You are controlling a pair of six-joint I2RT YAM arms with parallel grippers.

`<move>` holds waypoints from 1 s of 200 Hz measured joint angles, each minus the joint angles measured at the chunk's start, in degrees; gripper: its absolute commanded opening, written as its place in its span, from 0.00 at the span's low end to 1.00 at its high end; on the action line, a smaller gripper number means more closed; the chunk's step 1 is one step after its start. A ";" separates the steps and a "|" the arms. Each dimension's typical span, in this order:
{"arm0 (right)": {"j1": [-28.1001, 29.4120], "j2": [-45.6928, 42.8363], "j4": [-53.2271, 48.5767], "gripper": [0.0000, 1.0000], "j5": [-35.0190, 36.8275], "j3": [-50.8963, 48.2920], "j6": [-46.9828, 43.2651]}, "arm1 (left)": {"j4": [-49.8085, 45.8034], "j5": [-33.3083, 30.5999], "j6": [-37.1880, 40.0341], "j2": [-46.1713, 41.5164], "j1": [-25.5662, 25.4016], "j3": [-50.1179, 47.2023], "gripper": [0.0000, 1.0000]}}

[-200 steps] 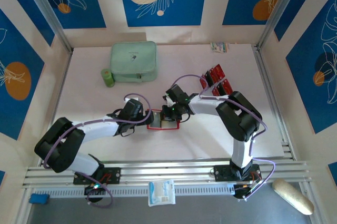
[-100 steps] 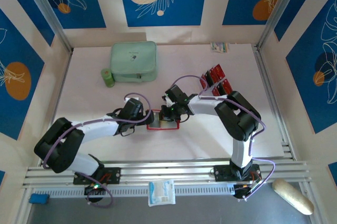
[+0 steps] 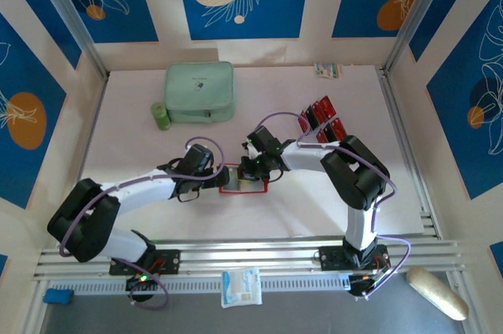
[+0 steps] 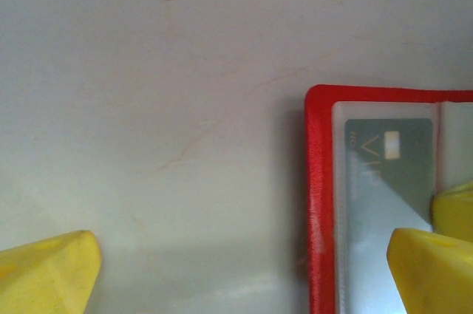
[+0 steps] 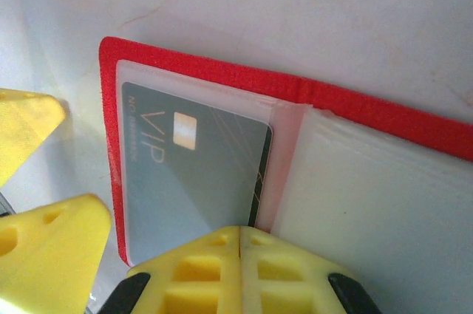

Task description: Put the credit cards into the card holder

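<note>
Stock as I see it from the remote desk, left to right.

1. Small green cylinder (image 3: 161, 115): upright, well beyond the left jaws, just beside the next item.
2. Mint-green soft rectangular case (image 3: 200, 92): lies flat on the white table (image 3: 330, 200), well beyond both sets of jaws.
3. Left gripper (image 3: 222, 176): jaws spread wide. In the left wrist view (image 4: 240, 255) they straddle the left edge of item 4, one yellow finger over bare table and the other over the clear sleeve.
4. Flat red folding card holder (image 3: 244, 185): lies open on the table, between the two grippers. Its red rim (image 4: 318, 203) lies inside the left jaws' gap. In the right wrist view (image 5: 222, 77) it lies straight ahead of the right fingertips.
5. Grey card marked VIP (image 5: 192, 173): inside the holder's left clear sleeve (image 4: 388, 166), with its near corner at the right fingertips.
6. Right gripper (image 3: 251, 173): yellow jaws pressed together (image 5: 240, 236), tips at the sleeve's edge beside the fold. I cannot tell whether they nip anything thin.
7. Red credit cards with a dark band (image 3: 322, 122): several, standing tilted in a cluster, well beyond and to the right of the right jaws.
</note>
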 measured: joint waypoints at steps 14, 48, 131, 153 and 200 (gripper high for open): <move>-0.57 -0.39 -0.04 0.02 -0.26 0.00 -0.02 | -0.24 1.07 -0.02 -0.46 0.00 1.20 1.00; -2.71 -3.56 -0.24 0.02 -0.42 -0.02 -0.28 | -0.22 3.19 -0.42 -1.46 -0.11 4.26 1.00; -7.58 -6.84 -3.08 0.00 -0.33 -2.32 -3.23 | 0.02 4.17 -0.85 0.02 -6.12 11.54 1.00; -7.65 -6.62 -3.76 0.00 -0.33 -2.32 -4.11 | 0.00 4.11 -0.85 2.10 -7.45 11.54 1.00; -7.61 -5.14 -4.09 0.00 -0.11 -2.78 -4.52 | -0.02 2.64 -0.37 5.68 -8.85 11.45 1.00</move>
